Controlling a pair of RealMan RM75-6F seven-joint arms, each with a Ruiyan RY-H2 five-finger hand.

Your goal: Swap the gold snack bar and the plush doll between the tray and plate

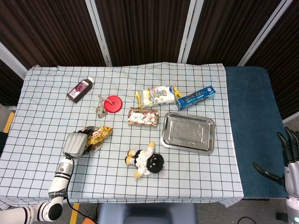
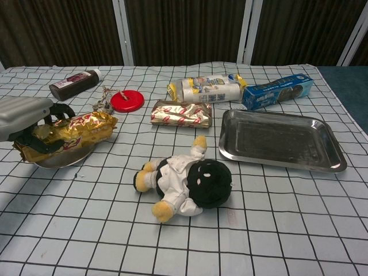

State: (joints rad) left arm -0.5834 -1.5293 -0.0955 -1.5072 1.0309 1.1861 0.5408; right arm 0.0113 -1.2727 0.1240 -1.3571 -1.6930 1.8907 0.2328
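My left hand (image 2: 23,115) is at the near-left of the table, fingers wrapped around the gold snack bar (image 2: 72,129) — opening to let go of it, bar lying across the plate (image 2: 57,158). In the chest view the bar's far end sticks out past the plate rim toward the middle of the table; whether the wrapper actually rests on the plate or sits just above it, I can't tell. The head view shows the same: left hand (image 1: 74,143) over the plate, gold wrapper (image 1: 99,135) poking out to the side.

Plush doll (image 2: 184,181) is on the cloth, lying on its side between plate and tray, touching neither. Tray (image 2: 322,158) sits on the right side of the table with nothing in it.

My right hand (image 1: 289,154) is well off the table at the far right edge of the head view, fingers spread apart, holding nothing.

Other stuff on the checked tablecloth (image 2: 276,230) — a second gold-and-red wrapped pack (image 2: 180,113) just beyond the doll, a white snack bag (image 2: 210,88) behind that, a blue biscuit box (image 2: 278,90) behind the tray, a red disc (image 2: 127,101) with a bit of cord beside it, and a dark bottle (image 2: 73,84) at the far left.
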